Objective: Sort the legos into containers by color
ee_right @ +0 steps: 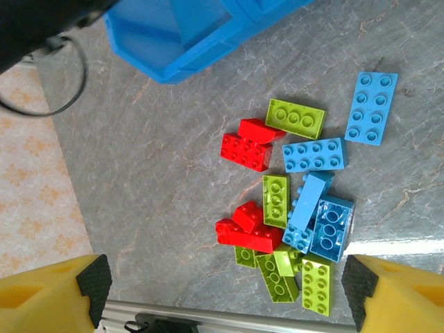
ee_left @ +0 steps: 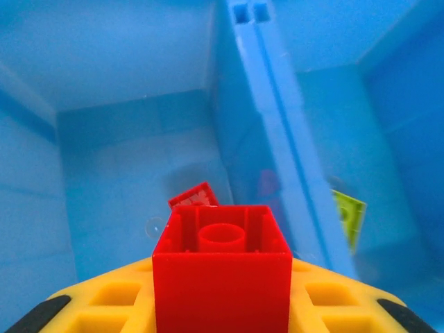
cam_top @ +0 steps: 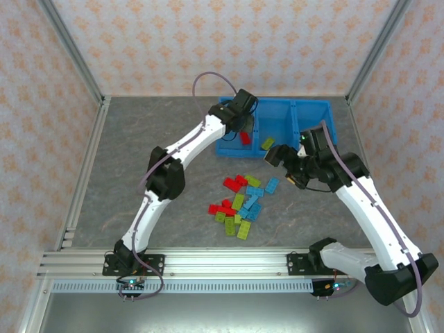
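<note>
My left gripper [cam_top: 239, 126] reaches down into the left compartment of the blue containers [cam_top: 326, 105]. It is shut on a red lego [ee_left: 222, 270], held between its yellow fingers [ee_left: 104, 302] above the compartment floor [ee_left: 125, 187]. Another red lego [ee_left: 193, 197] lies on that floor, and a lime green one [ee_left: 349, 215] lies in the middle compartment [cam_top: 268, 143]. The loose pile of red, green and light blue legos [cam_top: 239, 201] sits on the table in front of the containers [ee_right: 173, 41]. My right gripper [cam_top: 286, 166] hangs open to the right of the pile [ee_right: 298, 201], nothing between its fingers [ee_right: 225, 288].
An aluminium rail [cam_top: 208, 263] runs along the near table edge, also seen in the right wrist view [ee_right: 208, 320]. Patterned walls with metal posts [cam_top: 73, 55] enclose the grey table. A black cable [ee_right: 66, 97] loops beside the containers.
</note>
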`<state>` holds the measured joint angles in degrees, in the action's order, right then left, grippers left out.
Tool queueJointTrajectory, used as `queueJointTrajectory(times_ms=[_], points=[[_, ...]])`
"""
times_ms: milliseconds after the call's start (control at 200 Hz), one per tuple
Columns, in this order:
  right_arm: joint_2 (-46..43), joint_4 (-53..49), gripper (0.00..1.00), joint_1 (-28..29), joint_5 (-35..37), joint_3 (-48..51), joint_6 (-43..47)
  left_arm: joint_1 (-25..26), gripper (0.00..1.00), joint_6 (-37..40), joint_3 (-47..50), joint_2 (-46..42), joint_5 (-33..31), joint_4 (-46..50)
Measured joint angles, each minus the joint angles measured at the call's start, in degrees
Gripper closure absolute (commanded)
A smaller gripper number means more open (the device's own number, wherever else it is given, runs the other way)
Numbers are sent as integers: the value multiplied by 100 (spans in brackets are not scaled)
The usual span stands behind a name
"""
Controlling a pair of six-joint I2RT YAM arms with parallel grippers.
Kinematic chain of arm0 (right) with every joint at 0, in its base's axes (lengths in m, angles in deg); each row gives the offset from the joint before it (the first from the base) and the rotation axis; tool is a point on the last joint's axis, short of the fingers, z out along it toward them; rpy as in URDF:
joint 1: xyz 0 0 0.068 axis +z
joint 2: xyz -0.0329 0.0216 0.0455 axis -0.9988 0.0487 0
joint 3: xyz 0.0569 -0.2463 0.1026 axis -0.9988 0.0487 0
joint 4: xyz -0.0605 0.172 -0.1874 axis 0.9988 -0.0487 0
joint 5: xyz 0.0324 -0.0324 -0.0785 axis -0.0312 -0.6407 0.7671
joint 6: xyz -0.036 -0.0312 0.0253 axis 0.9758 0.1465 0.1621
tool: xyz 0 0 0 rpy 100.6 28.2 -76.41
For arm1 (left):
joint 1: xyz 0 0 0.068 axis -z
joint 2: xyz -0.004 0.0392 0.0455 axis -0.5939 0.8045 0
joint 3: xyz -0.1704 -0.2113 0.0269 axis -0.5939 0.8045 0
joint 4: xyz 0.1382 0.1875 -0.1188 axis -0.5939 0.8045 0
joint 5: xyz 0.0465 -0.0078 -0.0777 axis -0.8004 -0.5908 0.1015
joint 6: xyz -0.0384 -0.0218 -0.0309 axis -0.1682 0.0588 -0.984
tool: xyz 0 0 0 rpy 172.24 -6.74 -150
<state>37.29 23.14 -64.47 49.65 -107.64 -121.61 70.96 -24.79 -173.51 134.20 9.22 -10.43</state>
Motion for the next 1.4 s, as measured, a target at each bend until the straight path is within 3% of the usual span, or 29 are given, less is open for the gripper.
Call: queueJointTrajectory(times_ms=[105,340,540,736,901,1056,1156,1251,1401], points=[[-90,-57,11,0,11,0,2,-31,48,70,-391,278,4,304],[-81,-98,11,0,50,2,20,-2,49,157,-133,-295,101,415],[50,-232,12,35,295,2,208,48,49,398,2924,-3187,341,-564],[822,-267,13,555,684,-13,549,142,47,743,4953,-6109,509,-1434],[2050,-232,29,999,1211,-199,1139,225,42,1250,6815,-8026,590,-1585],[3171,-256,37,1331,1615,-590,1832,223,22,1696,8096,-9119,616,-1338],[3641,-234,40,1746,1663,-815,1969,225,15,1871,8577,-9704,601,-1220],[3832,-63,37,2129,1565,-822,1657,225,13,1930,8793,-10037,507,-1202],[3880,485,35,2422,1440,-400,424,225,11,1950,8891,-10052,409,-1241]])
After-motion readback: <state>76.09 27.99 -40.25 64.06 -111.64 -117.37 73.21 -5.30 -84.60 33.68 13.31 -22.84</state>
